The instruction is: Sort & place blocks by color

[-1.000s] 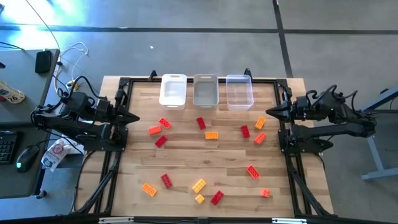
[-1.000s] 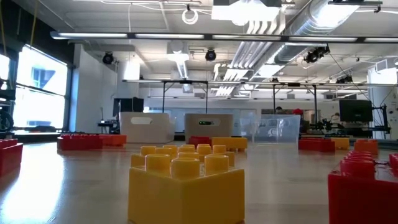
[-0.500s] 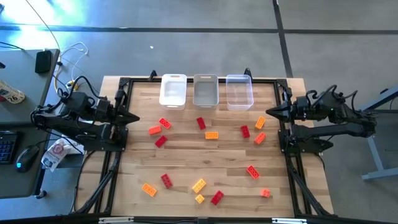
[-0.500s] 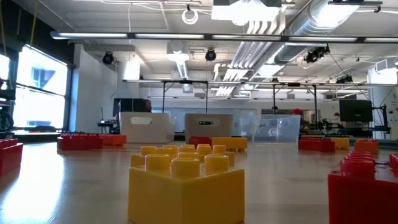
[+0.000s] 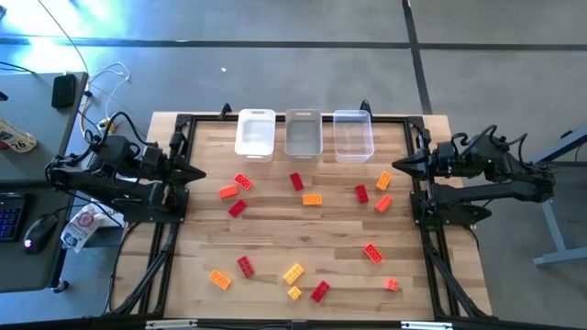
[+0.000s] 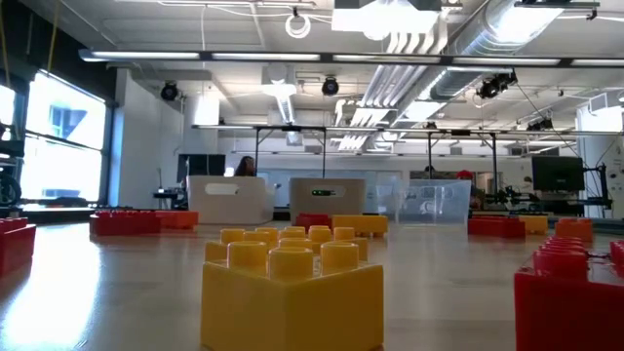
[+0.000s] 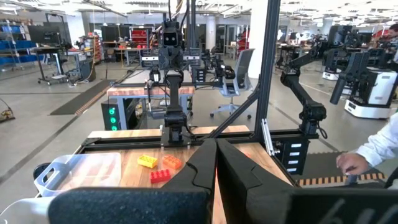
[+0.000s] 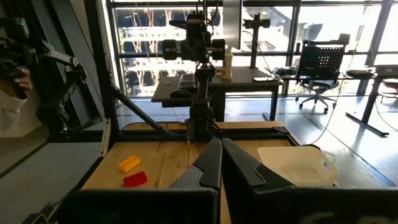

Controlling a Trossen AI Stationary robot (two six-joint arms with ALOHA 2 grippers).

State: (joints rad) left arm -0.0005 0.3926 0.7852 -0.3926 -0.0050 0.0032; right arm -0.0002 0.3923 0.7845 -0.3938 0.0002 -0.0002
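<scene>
Big open lab, exposed ducts overhead, desks and other robot rigs around; wooden table [image 5: 303, 229] framed by a black rail. Left gripper [image 5: 200, 172] parked at the table's left edge, fingers pressed together, nothing in them. Right gripper [image 5: 397, 165] mirrors it at the right edge, fingers likewise pressed together and empty. Middle of the table has a few blocks between the two tips. Three bins in a row at the far edge, about midway between the grippers: white bin [image 5: 256, 133], grey bin [image 5: 304, 134], clear bin [image 5: 353, 135]. The blocks are scattered flat on the wood, none in a bin: a red block [image 5: 242, 181] and an orange block [image 5: 228, 192] just ahead of the left tip, an orange block [image 5: 383, 181] and a red block [image 5: 361, 193] just ahead of the right tip, most of the rest well apart toward the near edge, e.g. a yellow block [image 5: 293, 273]. A person's hand [image 7: 352, 164] and white sleeve show beyond the table in the left wrist view; another person stands far behind the bins [image 6: 246, 167].
</scene>
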